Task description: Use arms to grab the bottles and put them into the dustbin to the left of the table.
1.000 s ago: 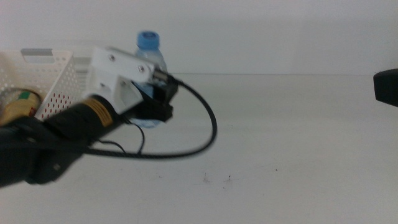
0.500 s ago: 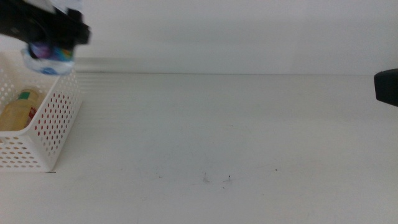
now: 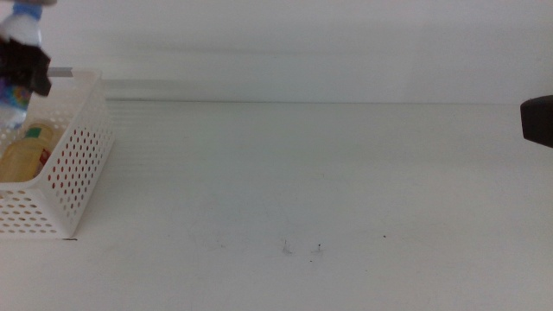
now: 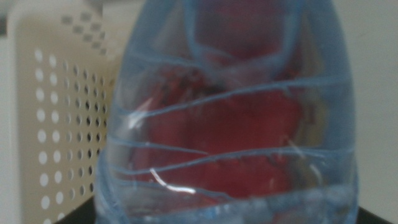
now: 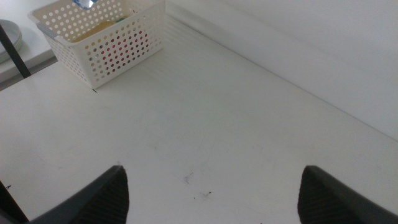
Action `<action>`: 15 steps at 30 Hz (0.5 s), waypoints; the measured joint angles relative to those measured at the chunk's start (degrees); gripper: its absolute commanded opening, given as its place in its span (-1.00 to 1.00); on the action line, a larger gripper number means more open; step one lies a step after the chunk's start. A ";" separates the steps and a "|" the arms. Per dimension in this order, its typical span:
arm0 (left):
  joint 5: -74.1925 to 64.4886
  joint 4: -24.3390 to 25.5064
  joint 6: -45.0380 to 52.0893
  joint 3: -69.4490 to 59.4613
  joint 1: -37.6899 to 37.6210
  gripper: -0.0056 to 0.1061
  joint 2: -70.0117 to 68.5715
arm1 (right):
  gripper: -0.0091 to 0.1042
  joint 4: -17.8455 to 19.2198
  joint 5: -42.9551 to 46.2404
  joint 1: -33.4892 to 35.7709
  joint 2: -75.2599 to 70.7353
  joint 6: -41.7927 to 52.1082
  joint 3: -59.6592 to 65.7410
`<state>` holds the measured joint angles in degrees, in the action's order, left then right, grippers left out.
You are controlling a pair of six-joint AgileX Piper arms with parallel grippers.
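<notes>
My left gripper [image 3: 24, 69] hangs over the white dustbin [image 3: 79, 164] at the table's left end, shut on the clear water bottle [image 3: 15, 91], whose blue cap points up. That bottle [image 4: 230, 124] fills the left wrist view, with red showing through it and the dustbin wall [image 4: 56, 130] beside it. The yellow tea bottle [image 3: 24, 151] lies inside the dustbin [image 5: 106, 53]. Red [image 5: 119, 46] shows through the perforated side; I cannot make out its shape. My right gripper [image 5: 214, 199] waits open over the table's right side, and only its dark tip [image 3: 537, 121] shows at the middle view's right edge.
The white table [image 3: 302, 190] runs from the dustbin to the right edge, with a few tiny dark specks [image 3: 302, 249] near the front. A pale wall [image 3: 302, 43] closes the back. A dark stand leg [image 5: 12, 53] rises beyond the table's left end.
My left arm lifted the water bottle off the table and swung it left. It now hangs lower and further left over the dustbin than half a second ago. The right gripper stayed still.
</notes>
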<state>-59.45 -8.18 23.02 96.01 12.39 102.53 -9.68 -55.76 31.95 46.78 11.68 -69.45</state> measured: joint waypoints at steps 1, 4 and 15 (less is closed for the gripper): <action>0.00 0.00 0.50 0.00 0.77 -0.93 1.21 | 0.58 0.00 0.00 0.00 0.00 0.00 0.00; 0.12 0.00 1.14 0.09 2.36 -0.93 4.63 | 0.58 0.00 0.00 0.00 0.00 0.00 0.00; 2.02 -1.52 1.02 0.22 3.56 -0.36 11.77 | 0.58 0.00 0.00 0.00 0.00 0.00 0.00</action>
<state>-57.44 -9.71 24.05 96.23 15.95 114.30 -9.68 -55.76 31.95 46.78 11.68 -69.45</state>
